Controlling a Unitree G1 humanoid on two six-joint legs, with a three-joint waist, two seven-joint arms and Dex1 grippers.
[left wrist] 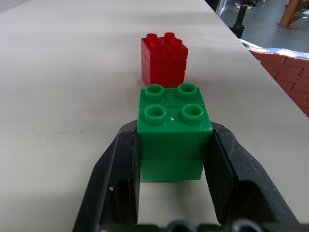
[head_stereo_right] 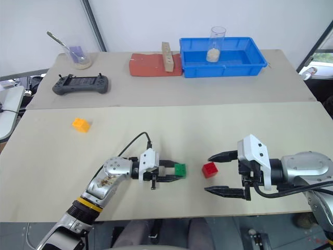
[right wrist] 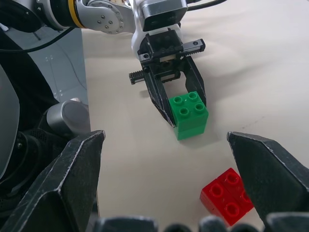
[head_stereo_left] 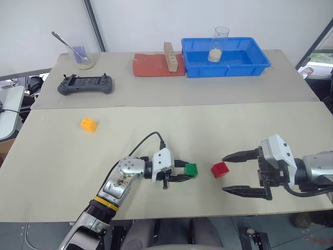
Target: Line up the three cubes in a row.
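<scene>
Containers stand at the far side of the table (head_stereo_left: 156, 120): we see a blue tray (head_stereo_left: 260, 61) with a clear glass (head_stereo_left: 220, 39) upright inside it, and the glass holds some pale grainy stuff at its bottom. To the left of the tray there is a red mat (head_stereo_left: 151, 66), and a tall wooden block (head_stereo_left: 169, 56) stands on the mat's edge nearest the tray. Far to the left of the tray we see a small glass bowl (head_stereo_left: 83, 60) with a spoon (head_stereo_left: 63, 40) leaning in it, and near it a dark game controller (head_stereo_left: 85, 84).

We find the green cube (left wrist: 173, 130) well in front of the tray, on the table, with studs up. It sits between the two fingers (left wrist: 112, 179) of the left gripper (head_stereo_left: 188, 171); the pads are at both its sides, but we cannot tell if they press it or have let it go. The red cube (head_stereo_left: 220, 170) lies just beside the green one, with a small gap. The right gripper (head_stereo_left: 230, 173) is spread wide and holds nothing, and the red cube is close before its fingertips, about between them. The orange cube (head_stereo_left: 88, 124) lies alone, far left of the green one.
</scene>
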